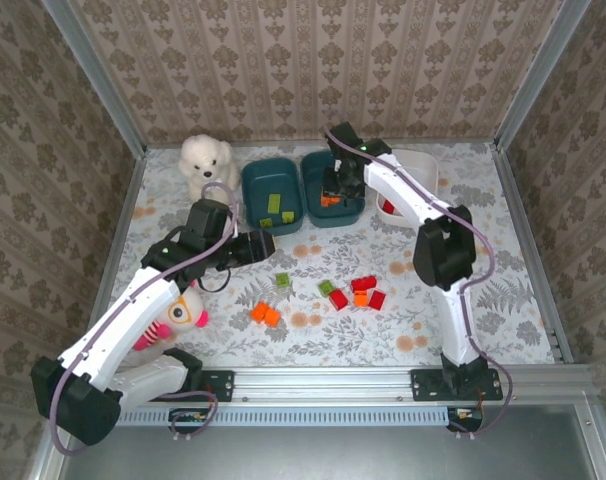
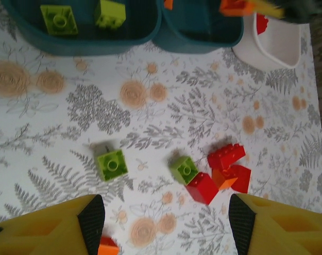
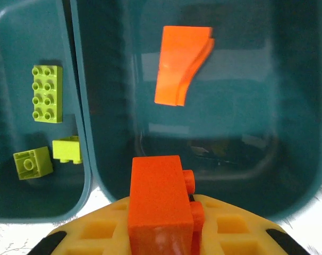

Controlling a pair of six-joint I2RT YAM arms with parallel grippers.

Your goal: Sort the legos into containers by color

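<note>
The right gripper [image 3: 162,234], clenched on an orange brick [image 3: 157,194], hangs above the teal tub's [image 3: 246,106] near rim; it should edge forward toward the orange piece [image 3: 181,66], then let go.

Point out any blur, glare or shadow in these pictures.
Right wrist: the held orange brick is soft, close to the lens; pale glare streaks the teal tub's floor. Left wrist: the top right corner is smeared; green brick sharp. Top external: even light, faint shadows.
</note>
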